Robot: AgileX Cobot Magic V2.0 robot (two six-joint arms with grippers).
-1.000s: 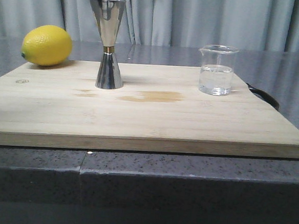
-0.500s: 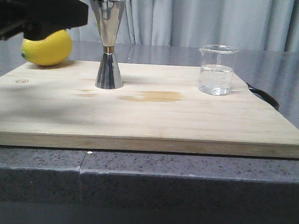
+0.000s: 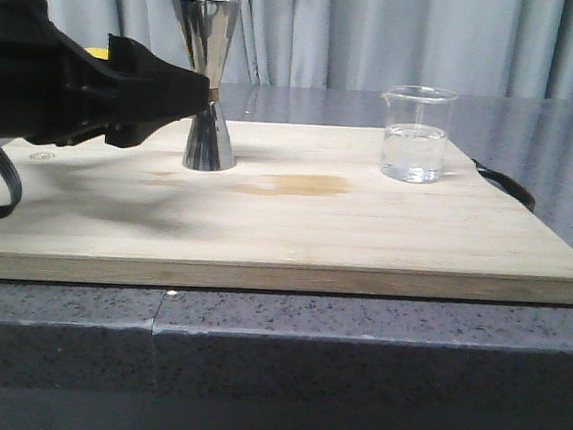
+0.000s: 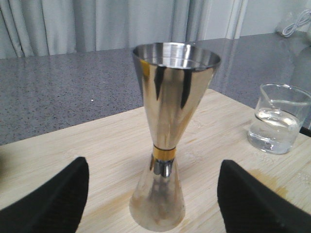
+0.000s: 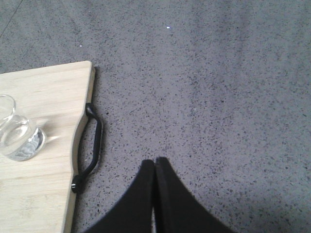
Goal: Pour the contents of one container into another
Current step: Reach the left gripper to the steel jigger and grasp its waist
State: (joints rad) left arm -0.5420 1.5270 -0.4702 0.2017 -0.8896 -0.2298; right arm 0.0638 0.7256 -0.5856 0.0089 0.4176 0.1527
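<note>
The steel hourglass jigger [image 3: 208, 47] with a gold band at its waist stands upright at the back left of the wooden board [image 3: 296, 226]. My left gripper [image 3: 192, 95] is open at the height of the jigger's waist. In the left wrist view the jigger [image 4: 172, 97] stands centred between the two black fingers [image 4: 56, 201], with wide gaps on both sides. The clear glass beaker [image 3: 416, 136], part full of clear liquid, stands at the back right of the board. My right gripper [image 5: 155, 162] is shut on nothing over the grey counter, to the right of the beaker [image 5: 17, 133].
A yellow lemon [image 3: 99, 52] is almost wholly hidden behind my left arm. A brownish stain [image 3: 294, 184] marks the board's middle. The board's black handle [image 5: 90, 145] sticks out on its right side. Grey speckled counter [image 5: 218, 87] surrounds the board; curtains hang behind.
My left arm has come in from the upper left, dropped lower and moved right, until its open fingers reach the jigger's waist. Jigger and beaker have not moved.
</note>
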